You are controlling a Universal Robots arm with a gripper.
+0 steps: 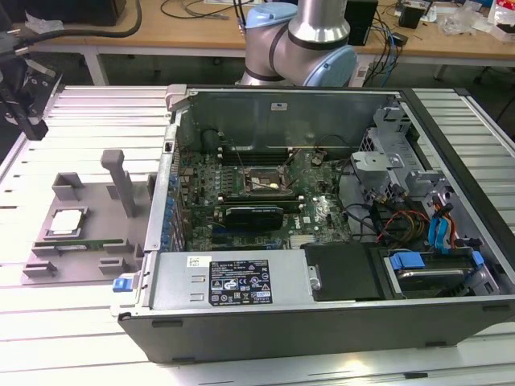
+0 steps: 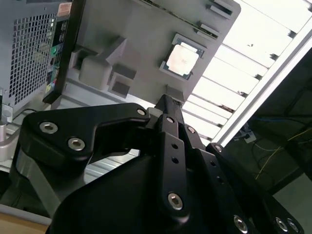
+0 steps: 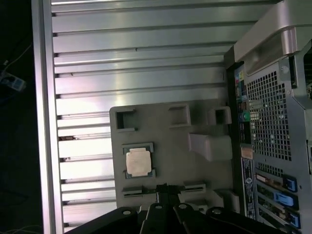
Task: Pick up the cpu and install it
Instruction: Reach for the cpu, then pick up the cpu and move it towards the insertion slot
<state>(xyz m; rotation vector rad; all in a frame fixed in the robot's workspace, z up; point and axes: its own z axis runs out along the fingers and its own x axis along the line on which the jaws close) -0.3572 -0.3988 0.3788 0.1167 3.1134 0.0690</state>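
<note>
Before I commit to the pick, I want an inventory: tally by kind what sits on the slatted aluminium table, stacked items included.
cpu: 1, lying in a pocket of the fixture tray
grey fixture tray: 1
open computer case: 1
memory stick: 1, in the fixture tray
Total: 4

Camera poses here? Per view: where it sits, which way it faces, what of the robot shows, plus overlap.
Exterior view: off the arm, raised, looking down on the open computer case and grey fixture; the arm stands beyond the case.
First wrist view: on the arm, facing down past the gripper at the cpu on the fixture.
Second wrist view: on the arm, looking obliquely along the gripper toward the cpu.
Shared: all three show the cpu on the fixture.
</note>
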